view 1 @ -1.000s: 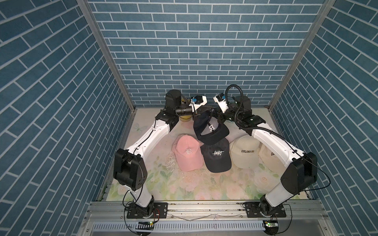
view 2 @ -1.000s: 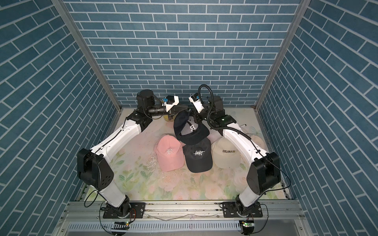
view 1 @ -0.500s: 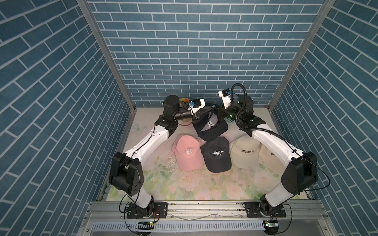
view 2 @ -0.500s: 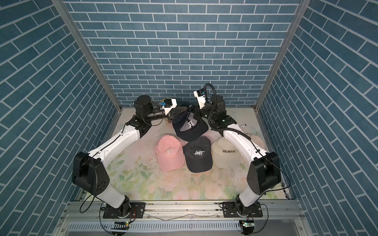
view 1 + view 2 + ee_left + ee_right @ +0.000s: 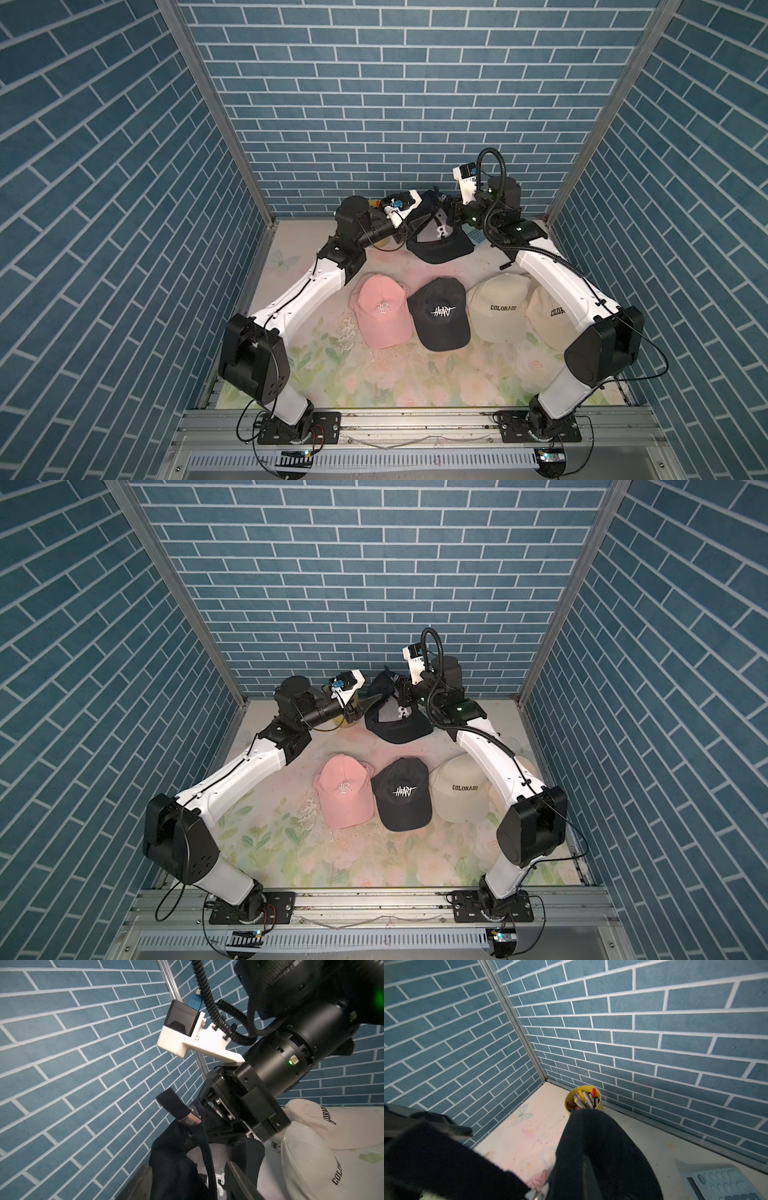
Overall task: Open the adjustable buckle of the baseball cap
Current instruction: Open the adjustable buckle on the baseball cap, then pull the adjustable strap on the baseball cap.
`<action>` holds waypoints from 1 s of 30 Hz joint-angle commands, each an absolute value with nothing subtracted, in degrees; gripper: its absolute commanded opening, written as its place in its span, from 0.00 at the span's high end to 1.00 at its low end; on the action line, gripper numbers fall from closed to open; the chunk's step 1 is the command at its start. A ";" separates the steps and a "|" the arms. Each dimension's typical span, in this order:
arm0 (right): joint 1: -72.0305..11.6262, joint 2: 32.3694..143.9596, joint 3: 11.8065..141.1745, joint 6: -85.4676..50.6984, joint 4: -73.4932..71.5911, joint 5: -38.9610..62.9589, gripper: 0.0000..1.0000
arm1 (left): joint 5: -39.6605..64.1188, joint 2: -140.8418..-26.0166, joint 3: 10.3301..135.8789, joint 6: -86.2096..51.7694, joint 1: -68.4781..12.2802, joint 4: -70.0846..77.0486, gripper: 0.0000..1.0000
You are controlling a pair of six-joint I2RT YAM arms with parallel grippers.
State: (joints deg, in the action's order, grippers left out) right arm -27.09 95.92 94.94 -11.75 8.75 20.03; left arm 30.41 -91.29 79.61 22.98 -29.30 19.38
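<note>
The navy baseball cap (image 5: 440, 245) (image 5: 399, 727) hangs at the back of the table, inside facing up. My right gripper (image 5: 451, 212) (image 5: 401, 692) is shut on its rear rim; in the right wrist view dark cloth wraps that gripper (image 5: 586, 1180). The strap ends in a metal buckle (image 5: 190, 1120) just beside the right gripper's body, and the strap's free end sticks out past the buckle. My left gripper (image 5: 410, 226) (image 5: 187, 1184) is open, its fingers (image 5: 137, 1184) standing wide on either side of the cap's cloth without pinching it.
A pink cap (image 5: 382, 311), a black cap marked HEART (image 5: 440, 316) and two cream caps (image 5: 496, 307) lie in a row mid-table. A yellow cup of pens (image 5: 583, 1099) stands in the back left corner. A calculator (image 5: 724, 1182) lies by the back wall.
My left gripper has gone from shut to open and let go of the cap. My right arm has raised the cap, and the right wrist has risen.
</note>
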 commanded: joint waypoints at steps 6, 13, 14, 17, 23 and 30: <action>-27.84 97.08 98.88 -13.53 12.19 17.40 1.00 | 23.02 -94.07 79.39 19.57 -33.34 22.19 0.37; -28.12 95.78 97.91 -13.06 12.12 16.93 1.00 | 14.60 -94.81 78.16 18.74 -35.08 23.05 0.37; -28.28 95.57 97.69 -12.94 11.95 17.01 1.00 | 14.02 -95.04 78.18 18.81 -35.11 23.11 0.37; -28.40 95.78 97.91 -12.44 12.26 17.57 1.00 | 12.56 -96.53 79.73 18.87 -35.17 22.16 0.42; -28.55 95.59 97.13 -11.72 12.22 18.32 1.00 | 7.84 -98.88 83.50 19.86 -35.17 20.47 0.76; -28.56 95.64 96.50 -8.70 12.87 18.50 1.00 | 7.33 -98.31 83.77 20.46 -35.16 21.00 0.99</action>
State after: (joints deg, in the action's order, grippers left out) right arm -28.25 96.88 96.68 -11.44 12.12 17.43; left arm 8.54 -99.11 82.28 20.34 -35.03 20.34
